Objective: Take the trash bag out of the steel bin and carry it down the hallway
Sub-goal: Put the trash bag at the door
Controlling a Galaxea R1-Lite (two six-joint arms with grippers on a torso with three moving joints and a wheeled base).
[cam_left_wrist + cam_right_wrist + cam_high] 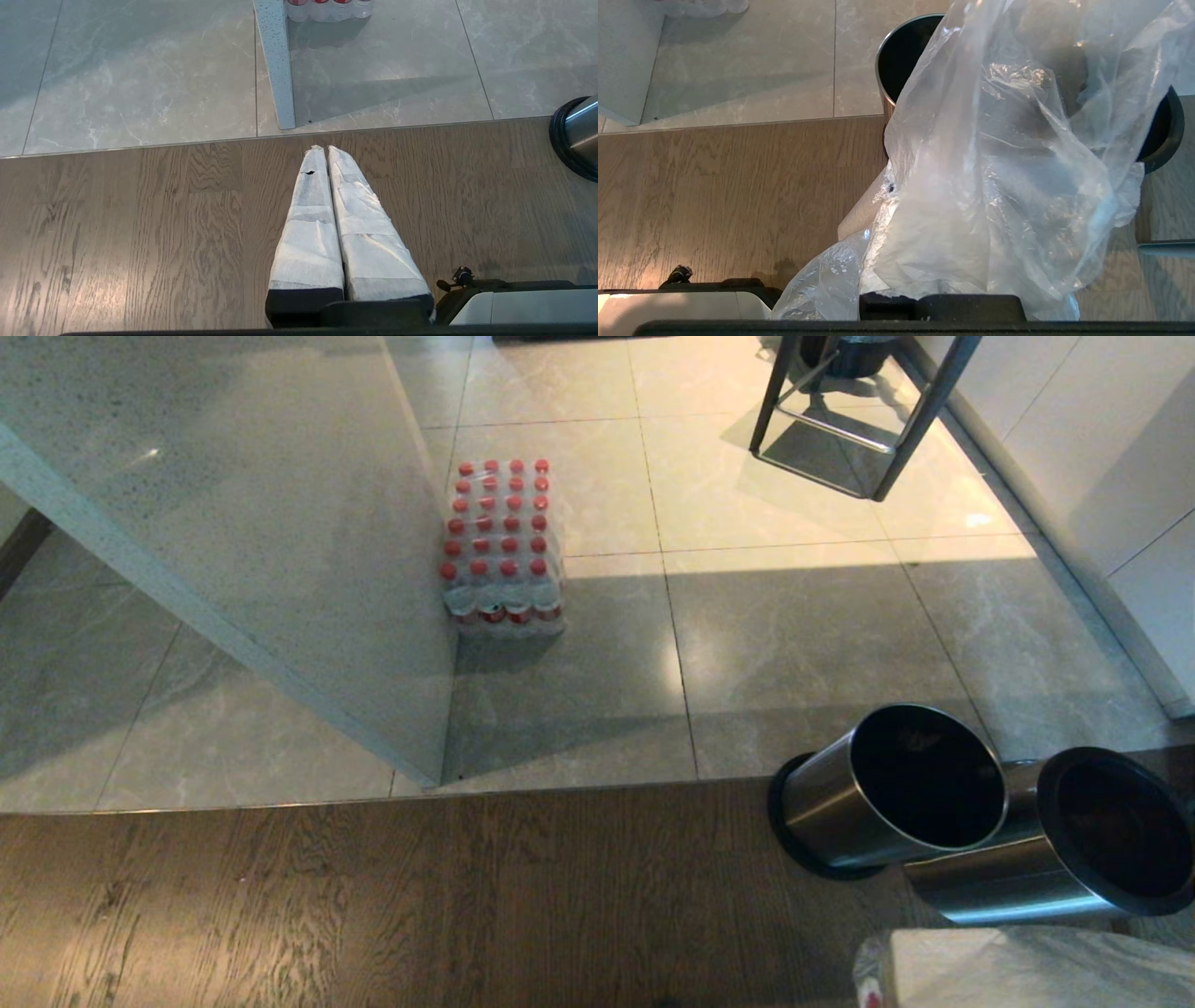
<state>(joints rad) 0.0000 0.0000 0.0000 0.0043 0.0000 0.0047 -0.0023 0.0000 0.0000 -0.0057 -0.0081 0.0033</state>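
My right gripper (896,261) has its jaws clenched on the trash bag (994,186), whose clear film drapes over my fingers and hangs in front of the steel bin (901,60). The bag is out of the bin. A second bin (1102,840) stands touching the first. My left gripper (325,149) is parked over the wood floor (140,233), jaws pressed together on nothing.

Risks, as I judge them:
- The film is thin, so the pinch could tear or slip under load.
- Loose folds could snag a bin rim and topple it.
- The bottle pack (501,546) and stool legs (864,420) narrow the route ahead.
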